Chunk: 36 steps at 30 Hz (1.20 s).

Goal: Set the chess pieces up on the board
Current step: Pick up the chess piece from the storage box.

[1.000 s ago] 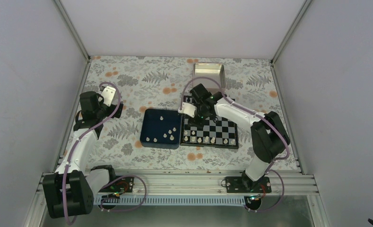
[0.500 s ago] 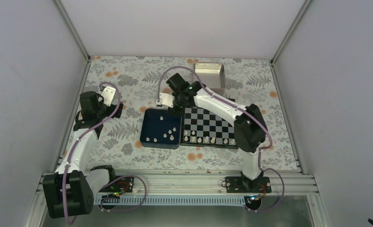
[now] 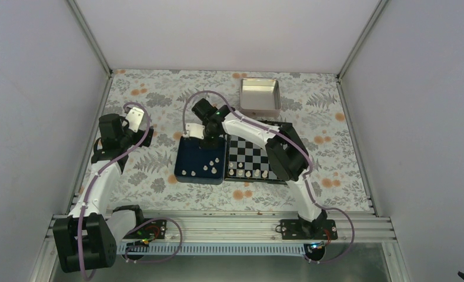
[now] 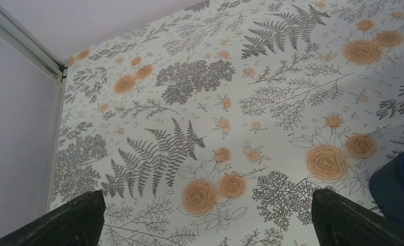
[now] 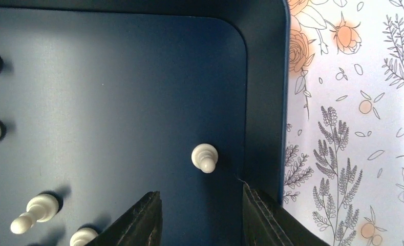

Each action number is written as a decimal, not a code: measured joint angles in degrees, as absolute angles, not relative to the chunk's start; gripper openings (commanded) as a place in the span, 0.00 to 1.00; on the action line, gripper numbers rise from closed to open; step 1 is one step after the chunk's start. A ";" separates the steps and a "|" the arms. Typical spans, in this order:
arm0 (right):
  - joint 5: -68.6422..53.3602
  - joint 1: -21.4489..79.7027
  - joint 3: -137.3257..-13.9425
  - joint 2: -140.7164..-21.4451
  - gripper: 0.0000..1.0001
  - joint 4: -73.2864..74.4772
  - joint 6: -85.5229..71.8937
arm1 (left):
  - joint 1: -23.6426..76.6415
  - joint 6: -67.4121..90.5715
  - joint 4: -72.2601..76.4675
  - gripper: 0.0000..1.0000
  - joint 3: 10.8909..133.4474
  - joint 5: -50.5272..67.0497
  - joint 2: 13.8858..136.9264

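The board [image 3: 259, 154] lies right of a dark blue tray [image 3: 185, 160]. A row of white chess pieces [image 3: 249, 174] stands along the board's near edge. Several more [image 3: 207, 169] are scattered in the tray. My right gripper [image 3: 199, 136] hangs over the tray's far corner. In the right wrist view it [image 5: 199, 200] is open, nothing between its fingers [image 5: 144, 219], and a white pawn [image 5: 205, 157] stands just ahead near the tray wall [image 5: 265, 102]. My left gripper [image 4: 210, 225] is wide open over the floral cloth, left of the tray.
A silver tin [image 3: 260, 97] sits beyond the board. The tray's corner [image 4: 400, 187] shows at the right edge of the left wrist view. Other white pieces [image 5: 35, 210] lie at the left in the right wrist view. Enclosure walls stand on three sides.
My right arm has swung left from the board's far-left corner to above the tray's far corner, and its jaws have spread a little wider. The left arm has not moved.
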<state>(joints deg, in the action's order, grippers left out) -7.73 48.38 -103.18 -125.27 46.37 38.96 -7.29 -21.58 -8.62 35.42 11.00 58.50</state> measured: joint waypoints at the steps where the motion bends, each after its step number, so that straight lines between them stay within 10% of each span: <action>1: -7.55 48.42 -103.44 -125.73 0.42 46.39 38.96 | -7.29 -21.58 -8.62 1.00 35.42 11.09 58.48; 36: -5.48 49.93 -107.33 -132.75 0.37 46.11 39.18 | -7.35 -21.58 -8.67 1.00 35.31 12.38 57.95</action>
